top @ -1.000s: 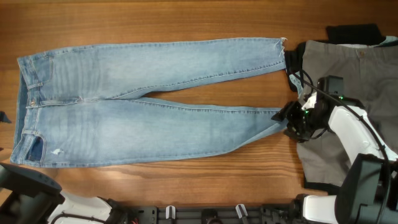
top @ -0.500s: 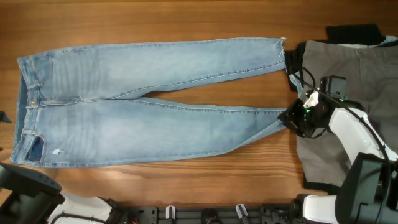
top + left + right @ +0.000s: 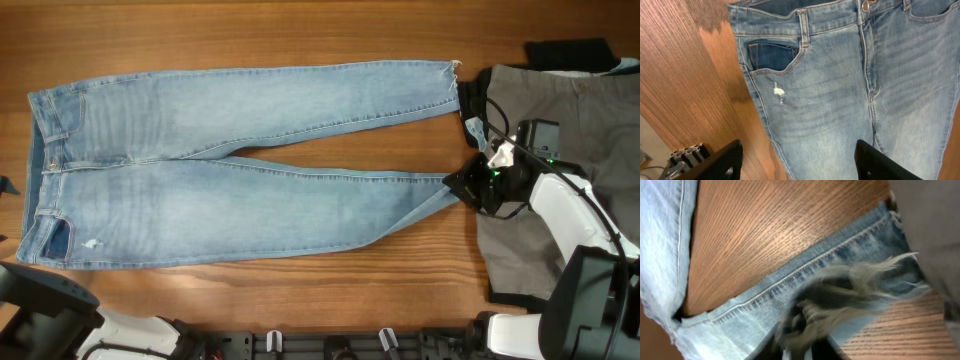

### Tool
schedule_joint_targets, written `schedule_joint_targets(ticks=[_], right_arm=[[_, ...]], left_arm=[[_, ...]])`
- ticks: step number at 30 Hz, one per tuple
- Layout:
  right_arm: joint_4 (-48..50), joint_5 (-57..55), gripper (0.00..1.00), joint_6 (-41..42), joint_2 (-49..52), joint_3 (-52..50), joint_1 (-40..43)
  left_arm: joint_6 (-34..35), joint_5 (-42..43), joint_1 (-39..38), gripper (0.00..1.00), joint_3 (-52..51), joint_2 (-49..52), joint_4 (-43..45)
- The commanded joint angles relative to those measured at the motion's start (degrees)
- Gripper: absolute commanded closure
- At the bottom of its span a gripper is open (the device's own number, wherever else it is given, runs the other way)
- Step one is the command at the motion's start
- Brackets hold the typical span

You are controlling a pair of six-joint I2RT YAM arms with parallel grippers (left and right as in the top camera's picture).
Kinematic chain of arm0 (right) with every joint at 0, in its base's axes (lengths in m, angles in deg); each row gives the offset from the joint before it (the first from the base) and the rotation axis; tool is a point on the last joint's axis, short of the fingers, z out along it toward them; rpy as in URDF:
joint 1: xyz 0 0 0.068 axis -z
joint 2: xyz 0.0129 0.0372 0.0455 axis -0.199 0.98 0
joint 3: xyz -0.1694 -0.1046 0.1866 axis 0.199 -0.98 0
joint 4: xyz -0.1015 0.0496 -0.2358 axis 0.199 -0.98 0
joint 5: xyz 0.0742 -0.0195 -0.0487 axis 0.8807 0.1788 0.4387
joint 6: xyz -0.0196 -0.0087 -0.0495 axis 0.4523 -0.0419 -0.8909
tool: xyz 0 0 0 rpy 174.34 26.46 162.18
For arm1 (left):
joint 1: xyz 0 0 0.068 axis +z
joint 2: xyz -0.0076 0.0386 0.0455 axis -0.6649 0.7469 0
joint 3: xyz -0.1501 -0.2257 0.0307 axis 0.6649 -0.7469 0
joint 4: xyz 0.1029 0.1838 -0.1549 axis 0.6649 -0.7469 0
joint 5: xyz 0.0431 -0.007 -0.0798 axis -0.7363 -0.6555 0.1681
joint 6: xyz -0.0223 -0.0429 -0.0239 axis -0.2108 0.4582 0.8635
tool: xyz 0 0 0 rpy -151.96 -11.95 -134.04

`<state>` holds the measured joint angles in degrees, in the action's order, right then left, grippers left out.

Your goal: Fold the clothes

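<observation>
My right arm reached in from the right side of the table (image 3: 300, 30), its forearm lying over the grey trousers (image 3: 590, 110). The wrist was turned toward the jeans (image 3: 230, 200), so my right gripper (image 3: 463, 184) sat at the frayed hem (image 3: 450, 188) of the nearer leg. My left arm stayed raised at the near left corner. Its camera looked down on the front pocket (image 3: 772, 55) and waistband.

Against a second earlier, my right wrist had shifted a little toward the far side of the table, and the hem end had come with it. The rest of the jeans lay as before: flat, waistband to the left, both legs stretched rightward, the far leg ending beside the grey trousers.

In the wrist view my right gripper (image 3: 800, 330) was pinched closed on the frayed hem, threads spilling around the tips, though motion blurred the picture. My left gripper (image 3: 800, 162) held nothing, its fingers (image 3: 715, 160) spread wide above the denim.
</observation>
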<state>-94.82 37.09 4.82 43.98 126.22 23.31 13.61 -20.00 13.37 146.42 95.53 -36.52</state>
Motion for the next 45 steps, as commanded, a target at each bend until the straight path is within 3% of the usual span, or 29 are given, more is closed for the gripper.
schedule_joint_targets(ticks=[1,3,4,11,14,21,29,32,35,37,39,45], right_arm=[[-1.57,-1.84,0.66,0.42,0.02,0.72,0.24],[-2.86,-4.44,0.52,0.37,0.02,0.72,0.24],[-3.08,-5.70,0.50,-0.39,0.02,0.72,0.26],[-0.02,3.52,0.52,-10.03,-1.01,2.80,3.82],[1.03,8.72,0.59,-10.43,-0.98,3.15,4.52],[3.82,4.70,0.81,-5.81,0.90,2.75,1.07],[7.67,3.54,0.88,-5.68,3.21,2.64,0.98],[5.16,6.58,0.75,-8.74,0.59,4.15,4.37],[-2.38,6.05,0.45,-8.90,-1.92,5.20,8.28],[-6.08,4.63,0.43,-9.18,-2.08,5.18,10.14],[-9.49,1.44,0.51,-9.90,-2.03,5.16,11.61],[-19.15,-7.04,0.91,-11.80,-2.05,5.07,13.53]], left_arm=[[0.72,0.72,0.20,0.29,0.00,-0.31,-0.02],[0.72,0.72,0.20,0.28,0.00,-0.31,-0.02],[0.72,0.72,0.20,0.28,0.00,-0.31,-0.02],[0.72,0.72,0.20,0.27,0.00,-0.31,0.09],[0.74,0.74,0.20,0.27,0.00,-0.31,0.37],[0.74,1.09,0.17,0.27,0.00,-0.31,0.35],[0.70,1.60,0.20,0.26,0.00,-0.31,-0.04],[0.70,1.62,0.20,0.25,0.00,-0.31,-0.04],[0.72,1.60,0.20,0.25,0.00,-0.31,0.00],[0.72,1.62,0.20,0.25,0.00,-0.31,0.00],[0.72,1.62,0.20,0.25,0.00,-0.31,0.00],[0.72,1.62,0.20,0.25,0.00,-0.31,0.00]])
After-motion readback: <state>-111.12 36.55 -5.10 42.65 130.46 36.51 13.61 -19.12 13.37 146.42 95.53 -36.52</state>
